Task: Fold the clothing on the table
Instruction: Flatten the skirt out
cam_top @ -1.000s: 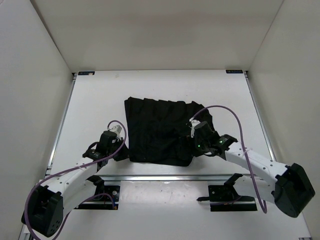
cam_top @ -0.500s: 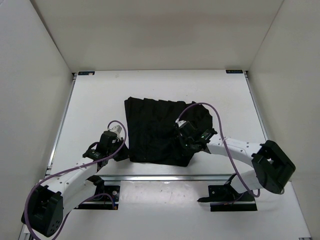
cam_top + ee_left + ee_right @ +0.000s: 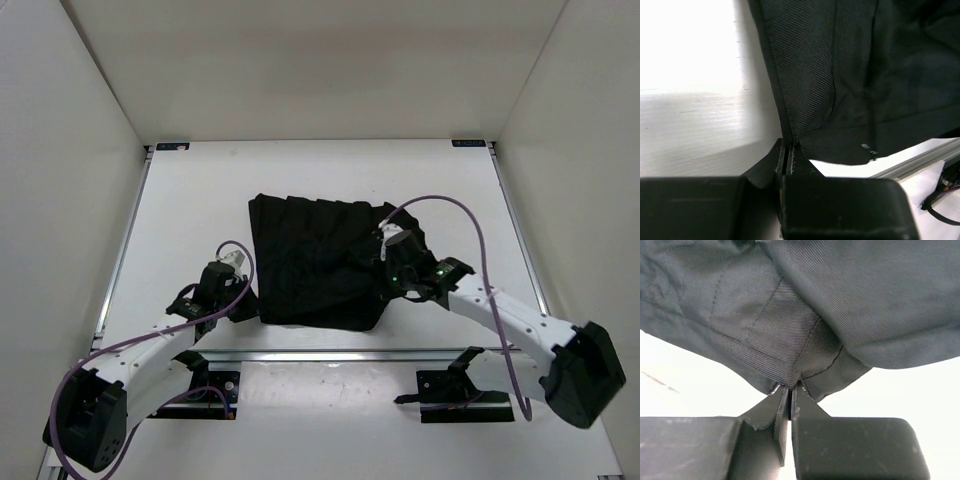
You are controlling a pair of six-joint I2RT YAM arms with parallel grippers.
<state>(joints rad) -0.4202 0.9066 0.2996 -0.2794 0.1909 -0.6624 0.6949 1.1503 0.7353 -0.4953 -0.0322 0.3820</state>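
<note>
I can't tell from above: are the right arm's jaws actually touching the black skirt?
Touching. The right wrist view shows the right jaws shut on a pinched fold of the clothing.

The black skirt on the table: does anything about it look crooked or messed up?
Only mildly. The clothing lies slightly askew on the table, and its right side is bunched up where the right pincer pinches it. The left pincer pinches its near left corner. No damage shows.

clothing [image 3: 310,262] on table [image 3: 200,195], centred — toward near edge
</note>
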